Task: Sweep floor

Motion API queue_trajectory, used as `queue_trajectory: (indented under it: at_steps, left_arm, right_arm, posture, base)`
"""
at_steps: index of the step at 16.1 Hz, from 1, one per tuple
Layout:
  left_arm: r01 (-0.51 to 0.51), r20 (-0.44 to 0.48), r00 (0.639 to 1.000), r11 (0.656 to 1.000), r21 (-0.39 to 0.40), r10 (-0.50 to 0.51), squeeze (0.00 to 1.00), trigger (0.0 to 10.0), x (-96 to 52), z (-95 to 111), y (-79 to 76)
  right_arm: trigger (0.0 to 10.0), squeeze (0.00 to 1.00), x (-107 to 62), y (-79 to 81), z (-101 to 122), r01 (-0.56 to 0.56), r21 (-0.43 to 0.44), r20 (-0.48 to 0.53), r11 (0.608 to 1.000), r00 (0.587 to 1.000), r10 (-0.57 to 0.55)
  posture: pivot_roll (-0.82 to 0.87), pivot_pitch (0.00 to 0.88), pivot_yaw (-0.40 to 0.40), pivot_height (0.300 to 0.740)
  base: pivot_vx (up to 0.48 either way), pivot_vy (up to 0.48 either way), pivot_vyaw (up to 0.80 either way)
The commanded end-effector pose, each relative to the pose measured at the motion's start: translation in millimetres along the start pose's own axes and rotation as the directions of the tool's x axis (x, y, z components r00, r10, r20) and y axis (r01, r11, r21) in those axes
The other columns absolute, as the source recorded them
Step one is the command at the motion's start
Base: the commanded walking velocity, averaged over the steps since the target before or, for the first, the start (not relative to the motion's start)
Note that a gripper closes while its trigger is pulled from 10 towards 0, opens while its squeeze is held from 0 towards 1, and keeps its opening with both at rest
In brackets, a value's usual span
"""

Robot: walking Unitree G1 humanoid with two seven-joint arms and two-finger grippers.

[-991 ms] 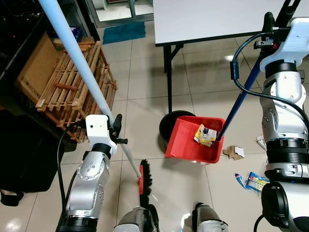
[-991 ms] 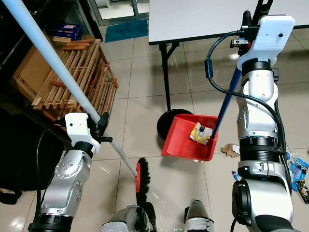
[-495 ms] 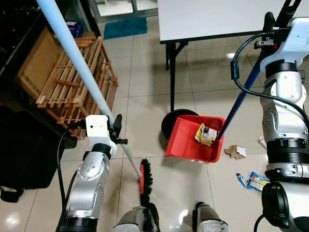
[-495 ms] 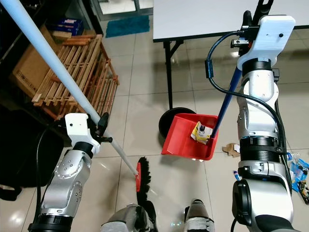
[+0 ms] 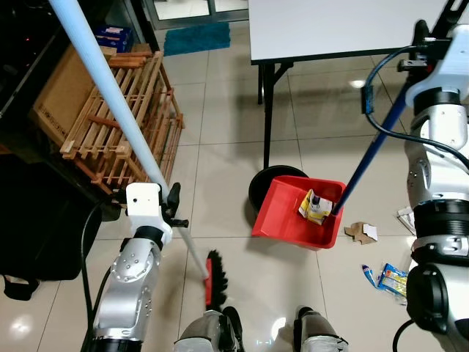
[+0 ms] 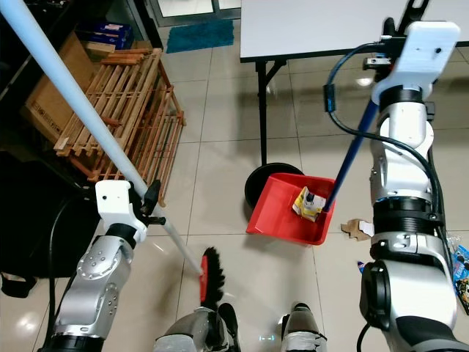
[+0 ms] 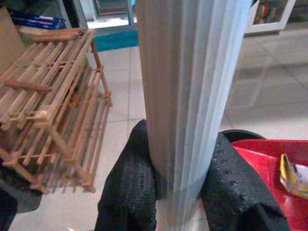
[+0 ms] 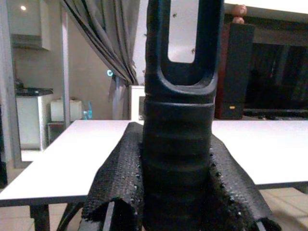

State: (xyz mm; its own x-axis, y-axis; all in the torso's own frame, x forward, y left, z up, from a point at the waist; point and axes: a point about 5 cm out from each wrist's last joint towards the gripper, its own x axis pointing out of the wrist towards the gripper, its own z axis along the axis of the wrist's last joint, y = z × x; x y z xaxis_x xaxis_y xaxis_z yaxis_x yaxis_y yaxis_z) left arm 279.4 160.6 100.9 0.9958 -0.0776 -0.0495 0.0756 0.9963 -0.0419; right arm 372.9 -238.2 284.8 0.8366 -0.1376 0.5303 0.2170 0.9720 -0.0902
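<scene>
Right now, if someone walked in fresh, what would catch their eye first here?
The bright red dustpan on the tiles at centre, a yellow carton inside, its blue handle held by the right gripper. Next, the pale blue broom pole crossing the left side, clamped in the left gripper, its bristles by the robot's feet.

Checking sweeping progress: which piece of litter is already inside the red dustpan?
The yellow-and-white carton, beside the dustpan's blue handle; the cardboard scrap and blue wrapper lie on tiles.

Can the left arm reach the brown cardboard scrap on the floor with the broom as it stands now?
Probably not yet. The left gripper holds the broom near the robot's feet, and the red dustpan lies between its bristles and the cardboard scrap.
</scene>
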Motion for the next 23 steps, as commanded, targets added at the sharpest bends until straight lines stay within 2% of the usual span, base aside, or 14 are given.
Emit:
queue_trajectory:
  at_steps: [1,9,12,16,19,23]
  left_arm:
    - [-0.001,0.020,1.000,1.000,0.029,0.001,0.00,10.0,-4.2,5,5.8]
    - [0.006,0.009,1.000,0.999,0.045,-0.006,0.00,10.0,-8.3,4,7.3]
    - [0.000,0.008,1.000,0.999,0.050,0.000,0.00,10.0,-9.7,4,8.0]
    - [-0.001,0.005,1.000,0.999,0.053,0.001,0.00,10.0,-12.8,3,8.8]
    - [-0.001,0.003,1.000,0.998,0.056,0.001,0.00,10.0,-16.2,3,9.6]
    - [-0.004,-0.002,1.000,0.999,0.054,0.004,0.00,10.0,-17.1,2,10.0]
  right_arm:
    - [10.0,0.00,2.3,0.0,-1,-0.019,-0.030,-0.002,0.999,1.000,0.019]
    - [10.0,0.00,18.8,-10.2,8,0.012,-0.085,0.039,0.996,0.999,-0.009]
    - [10.0,0.00,21.6,-8.0,-4,-0.003,-0.065,-0.041,0.998,0.999,0.000]
    - [10.0,0.00,20.6,-10.8,-13,-0.014,-0.094,-0.080,0.996,0.997,0.007]
    - [10.0,0.00,22.5,-14.7,-12,-0.033,-0.161,-0.079,0.986,0.997,0.021]
    - [10.0,0.00,29.2,-21.4,-3,-0.014,-0.176,-0.061,0.984,0.998,0.003]
  posture:
    - [-0.13,0.222,0.174,0.740]
    - [-0.12,0.224,0.187,0.740]
    - [-0.11,0.224,0.187,0.740]
    - [-0.10,0.233,0.190,0.740]
    - [-0.10,0.245,0.195,0.740]
    - [-0.10,0.250,0.192,0.740]
  base:
    - [0.000,0.000,0.00]
    - [0.000,0.000,0.00]
    - [0.000,0.000,0.00]
    - [0.000,0.000,0.00]
    - [0.000,0.000,0.00]
    - [0.000,0.000,0.00]
